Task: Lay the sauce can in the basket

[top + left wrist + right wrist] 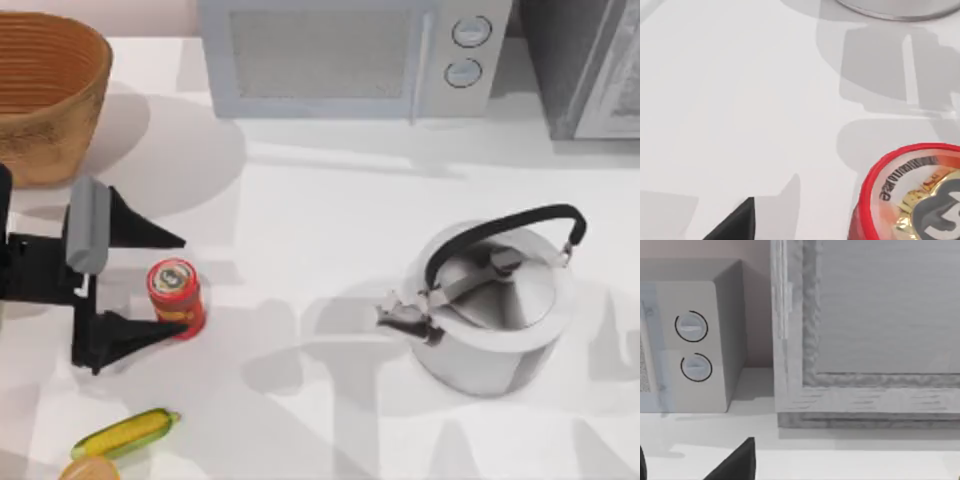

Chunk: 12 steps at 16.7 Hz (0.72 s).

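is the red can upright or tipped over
Upright: the small red cylindrical sauce can stands on the white table, its round printed top facing up, between the open left claw's black fingers.

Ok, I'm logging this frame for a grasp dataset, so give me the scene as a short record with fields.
target: sauce can, upright on the table, near its left side
left gripper: open, one finger on each side of the can, not closed on it
goal: basket, far left corner, nothing visible inside
right arm: parked, its wrist view facing the microwave
other items: kettle, right of centre; corn cob, near left edge
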Motion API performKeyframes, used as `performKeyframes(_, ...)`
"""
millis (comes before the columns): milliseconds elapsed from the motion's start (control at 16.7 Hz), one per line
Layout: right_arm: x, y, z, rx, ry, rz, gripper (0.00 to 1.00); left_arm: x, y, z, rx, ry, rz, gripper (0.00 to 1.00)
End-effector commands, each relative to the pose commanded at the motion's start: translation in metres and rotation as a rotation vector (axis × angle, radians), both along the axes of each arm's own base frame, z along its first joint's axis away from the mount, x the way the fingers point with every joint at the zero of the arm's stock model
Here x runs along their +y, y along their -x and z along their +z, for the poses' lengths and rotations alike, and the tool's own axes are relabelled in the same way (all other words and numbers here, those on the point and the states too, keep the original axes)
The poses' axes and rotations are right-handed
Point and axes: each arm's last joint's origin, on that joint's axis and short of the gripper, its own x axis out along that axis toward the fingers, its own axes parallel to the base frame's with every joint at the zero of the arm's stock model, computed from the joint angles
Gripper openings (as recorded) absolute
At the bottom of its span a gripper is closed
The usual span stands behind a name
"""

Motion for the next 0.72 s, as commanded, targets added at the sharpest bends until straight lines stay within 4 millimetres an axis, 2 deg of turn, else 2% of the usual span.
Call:
performKeyframes(480, 0.0, 0.0, 0.0, 0.0, 0.0, 0.0, 1.0, -0.02, 0.0, -0.027, 0.001, 0.0, 0.002, 1.0)
performKeyframes(720, 0.0, 0.0, 0.0, 0.0, 0.0, 0.0, 1.0, -0.02, 0.0, -0.028, 0.001, 0.0, 0.002, 1.0)
